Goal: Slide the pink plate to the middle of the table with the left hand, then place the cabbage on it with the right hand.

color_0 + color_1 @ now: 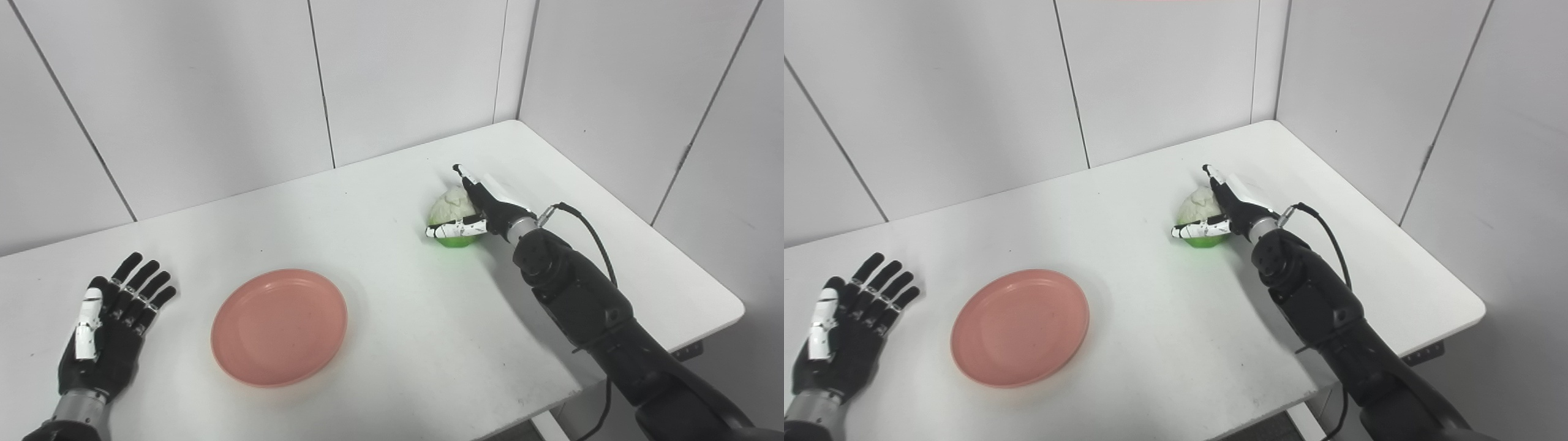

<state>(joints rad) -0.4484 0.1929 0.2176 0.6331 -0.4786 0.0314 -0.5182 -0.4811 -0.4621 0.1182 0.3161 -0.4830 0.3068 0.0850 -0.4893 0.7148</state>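
The pink plate point(278, 326) lies flat on the white table point(392, 202), left of the middle and near the front edge. The pale green cabbage point(449, 209) rests on the table at the right. My right hand point(481, 211) is up against its right side: the fingers reach straight along its far side and the thumb lies across its front. The fingers are not curled closed on it. My left hand point(113, 318) lies open, palm up, fingers spread, at the far left, a hand's width from the plate and holding nothing.
White wall panels close off the back and the right side of the table. The table's front right corner point(735, 303) is beside my right arm, and a black cable point(591, 236) loops off the wrist.
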